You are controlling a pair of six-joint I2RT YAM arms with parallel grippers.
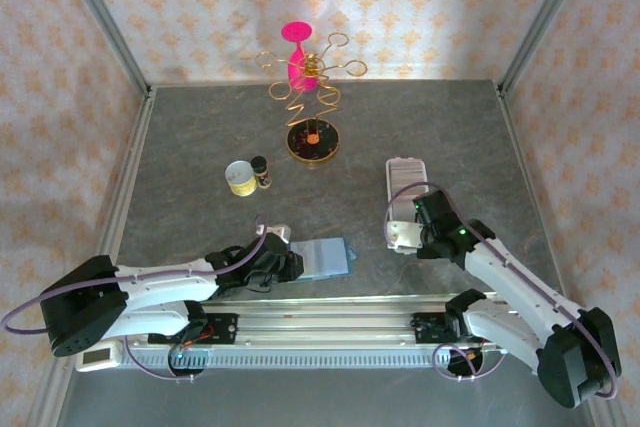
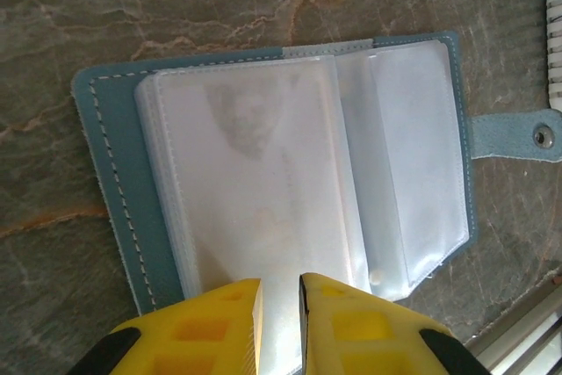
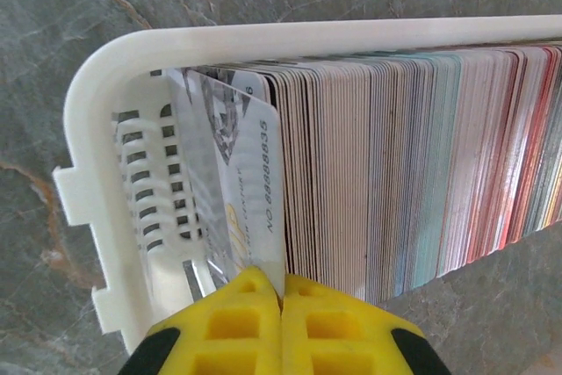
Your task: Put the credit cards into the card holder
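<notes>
The right fingers (image 3: 291, 298) are closed on the near edge of a pale credit card (image 3: 255, 182), which is held inside the near end of the white basket (image 3: 114, 129), on the right of the bench (image 1: 200, 137). The card is leaned against the tightly packed row of filed cards (image 3: 395, 173), with an empty space left on its other side. If it is let go while tilted, it may be tipped back into that free end instead of being lifted out. If it is drawn out off-line, it could be caught on a ridge and bent, or the light basket could be pushed along the bench. If the grip is eased before the arm is drawn back, the card would be left in the basket.

The left fingers (image 2: 241, 309) are nearly closed at the near edge of the clear sleeves of the open teal wallet (image 2: 105, 147), near the middle of the bench. Whether a sleeve is pinched cannot be told. Any pull there could drag or fold the wallet.
</notes>
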